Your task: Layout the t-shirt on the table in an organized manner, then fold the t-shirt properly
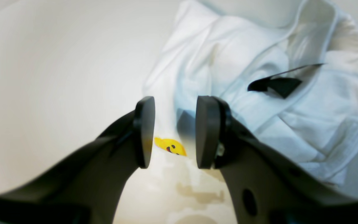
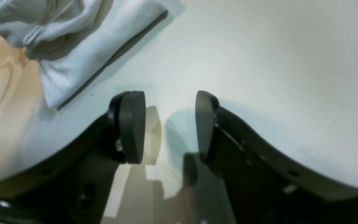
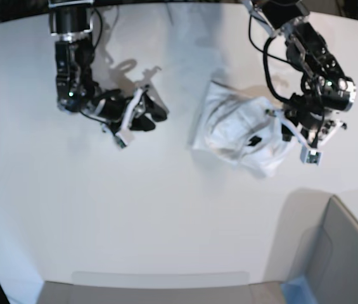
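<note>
At the near right corner, a grey box (image 3: 337,253) adjoins the white bench (image 3: 134,215). Mid-bench, the t-shirt (image 3: 242,130) lies crumpled. Flanking it, left gripper (image 1: 174,132) and right gripper (image 2: 169,126) gape, empty.

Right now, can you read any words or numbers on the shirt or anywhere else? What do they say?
No words or numbers can be read in any view.
The yellow tag between the left gripper pads: a smiley face only, no letters.
The black label on the t-shirt: blank, no writing shows.
The t-shirt's front print: hidden in the crumpled folds.
The table and the grey box: no markings.
</note>
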Tool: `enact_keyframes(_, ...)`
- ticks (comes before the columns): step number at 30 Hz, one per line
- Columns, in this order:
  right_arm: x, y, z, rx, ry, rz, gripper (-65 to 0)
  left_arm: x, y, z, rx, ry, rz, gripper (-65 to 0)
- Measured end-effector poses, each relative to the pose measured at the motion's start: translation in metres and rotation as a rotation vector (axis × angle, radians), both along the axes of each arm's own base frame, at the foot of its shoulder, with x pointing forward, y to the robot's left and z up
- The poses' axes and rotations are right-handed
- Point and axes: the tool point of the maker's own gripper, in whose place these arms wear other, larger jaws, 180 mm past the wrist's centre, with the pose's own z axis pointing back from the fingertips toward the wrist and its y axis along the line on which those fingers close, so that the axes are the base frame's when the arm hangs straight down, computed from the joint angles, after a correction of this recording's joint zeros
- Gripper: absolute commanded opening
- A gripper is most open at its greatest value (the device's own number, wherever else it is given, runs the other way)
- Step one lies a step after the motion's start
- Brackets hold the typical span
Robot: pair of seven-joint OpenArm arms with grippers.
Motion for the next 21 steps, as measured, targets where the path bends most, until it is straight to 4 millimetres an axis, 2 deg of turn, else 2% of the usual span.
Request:
enact_keyframes(7, 0.000, -0.001, 0.000, -0.004, 0.000, 0.002, -38.1, -0.005, -0.028, -0.010, 0.041, 0.041, -0.149, -42.1)
enact_keyframes(11, 0.000, -0.001, 0.000, -0.004, 0.000, 0.003, -38.1, -0.015, -0.021, -0.018, 0.068, 0.077, -0.155, -42.1)
enact_keyframes(21, 0.009, 0.000, -0.006, 0.048, 0.033, -0.024, -38.1, -0.012, -0.022, -0.015, 0.070, 0.067, -0.161, -42.1)
